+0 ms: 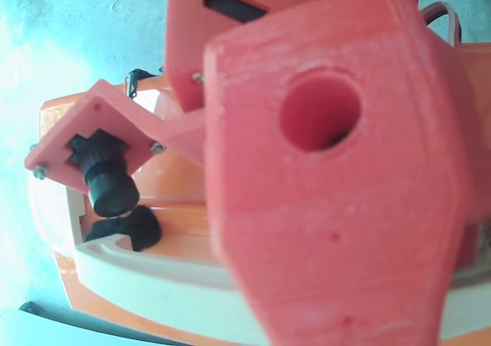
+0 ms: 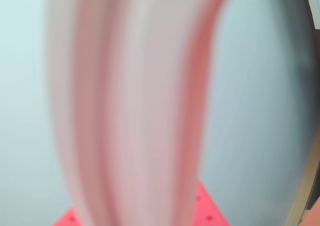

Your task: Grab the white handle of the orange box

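Observation:
The orange box (image 1: pixel 55 120) lies under my red arm (image 1: pixel 337 208), which fills most of the overhead view. The box's white handle (image 1: pixel 153 273) runs along its lower side. In the wrist view the handle (image 2: pixel 130 110) is a wide, blurred white-pink band right in front of the lens, running from top to bottom. A red piece of my gripper (image 2: pixel 205 213) shows at the bottom edge, just behind the band. The fingertips are hidden in both views, so I cannot tell whether the jaws are open or shut. A black part (image 1: pixel 134 227) sits right at the handle.
The wrist camera (image 1: pixel 107 181) on its red mount hangs over the box's left end. A light blue tabletop (image 1: pixel 46 24) surrounds the box. A dark strip (image 1: pixel 77 319) lies at the bottom left.

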Robot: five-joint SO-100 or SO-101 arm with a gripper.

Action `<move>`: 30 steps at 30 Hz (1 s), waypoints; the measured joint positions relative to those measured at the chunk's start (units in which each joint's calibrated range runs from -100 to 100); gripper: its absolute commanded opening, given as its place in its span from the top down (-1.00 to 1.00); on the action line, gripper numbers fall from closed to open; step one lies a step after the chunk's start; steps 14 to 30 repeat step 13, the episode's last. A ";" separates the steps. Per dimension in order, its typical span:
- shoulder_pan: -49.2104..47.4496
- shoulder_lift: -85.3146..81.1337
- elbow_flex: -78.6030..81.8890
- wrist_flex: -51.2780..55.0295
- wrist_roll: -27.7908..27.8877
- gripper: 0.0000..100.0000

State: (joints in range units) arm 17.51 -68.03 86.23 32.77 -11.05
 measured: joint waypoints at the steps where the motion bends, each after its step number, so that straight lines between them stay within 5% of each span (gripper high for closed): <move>1: -0.40 -0.44 0.00 0.00 0.10 0.97; 30: -1.11 -1.15 -0.09 0.00 0.16 0.97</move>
